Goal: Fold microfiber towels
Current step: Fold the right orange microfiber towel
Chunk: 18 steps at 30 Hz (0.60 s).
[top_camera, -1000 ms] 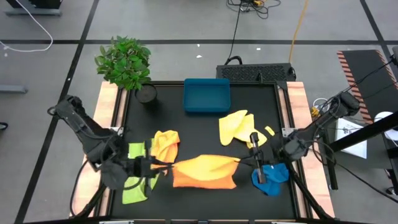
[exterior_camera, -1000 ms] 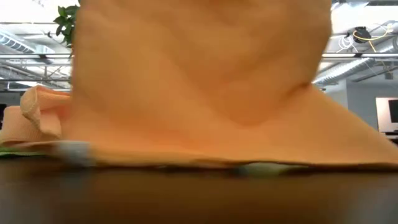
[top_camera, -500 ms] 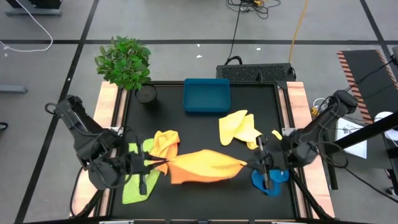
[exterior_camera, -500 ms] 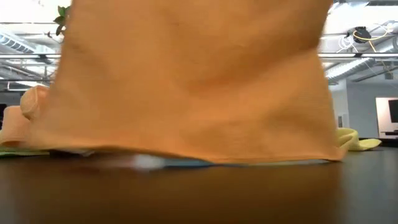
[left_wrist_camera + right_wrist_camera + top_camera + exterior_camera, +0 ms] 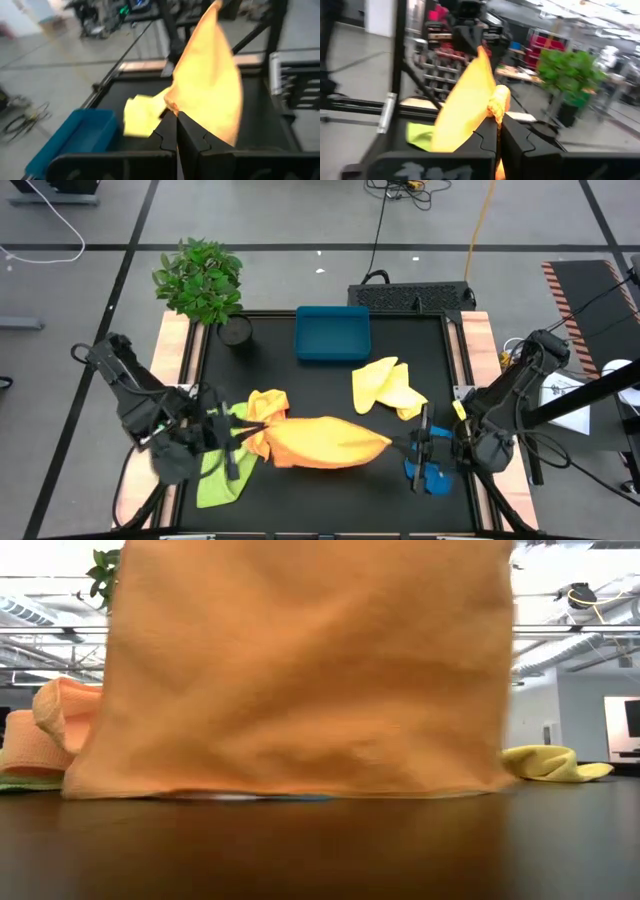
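Observation:
The golden yellow towel (image 5: 322, 442) hangs stretched between my two grippers over the table's near middle. In the low view the golden yellow towel (image 5: 300, 670) drops like a curtain, its lower edge at table level. My left gripper (image 5: 260, 432) is shut on its left end and my right gripper (image 5: 395, 445) on its right end. An orange towel (image 5: 266, 406) and a lime green towel (image 5: 222, 478) lie crumpled on the left. A pale yellow towel (image 5: 385, 387) and a blue towel (image 5: 435, 475) lie on the right. My left gripper pinches a bunched top corner (image 5: 171, 106) of the golden yellow towel between its two fingers, coming level from the table's left. The cloth rises and spreads away from the fingers. My right gripper pinches the opposite bunched corner (image 5: 498, 109), level from the table's right. The top edge runs between them and the rest hangs down.
A teal-blue tray (image 5: 332, 333) stands at the far middle, and a potted plant (image 5: 200, 278) at the far left corner. Bare black tabletop (image 5: 320, 490) lies in front of the hanging towel.
Both grippers have risen, still shut on the towel's ends; the right one has also gone toward the table's right edge. The golden yellow towel, which already hung between the grippers, has been drawn up. It still hangs between them, its flared-out lower part pulled in.

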Available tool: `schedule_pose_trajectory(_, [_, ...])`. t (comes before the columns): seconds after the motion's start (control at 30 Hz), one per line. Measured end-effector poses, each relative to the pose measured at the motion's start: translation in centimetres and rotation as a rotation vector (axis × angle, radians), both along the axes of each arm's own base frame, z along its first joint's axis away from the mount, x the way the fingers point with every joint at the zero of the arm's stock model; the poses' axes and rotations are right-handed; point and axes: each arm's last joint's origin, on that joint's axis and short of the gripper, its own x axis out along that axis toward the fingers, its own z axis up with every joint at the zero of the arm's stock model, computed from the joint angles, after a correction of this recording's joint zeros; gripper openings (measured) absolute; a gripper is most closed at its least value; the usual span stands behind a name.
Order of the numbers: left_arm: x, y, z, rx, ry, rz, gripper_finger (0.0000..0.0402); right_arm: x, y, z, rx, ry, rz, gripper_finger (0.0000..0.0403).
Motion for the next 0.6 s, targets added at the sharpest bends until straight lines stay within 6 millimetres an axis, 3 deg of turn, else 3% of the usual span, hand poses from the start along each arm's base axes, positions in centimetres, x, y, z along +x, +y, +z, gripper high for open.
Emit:
schedule_pose_trajectory(0.2, [0.8,0.9,-0.2,-0.057,0.022,0.013,0.0003,-0.1,-0.8,0.6,0.029,-0.015,-0.017,0.0000])
schedule_pose_trajectory(0.6, [0.1,-2.0,1.6,-0.198,-0.085,-0.252,0.0003,-1.9,1.1,1.8,0.234,-0.121,0.188,0.0000])
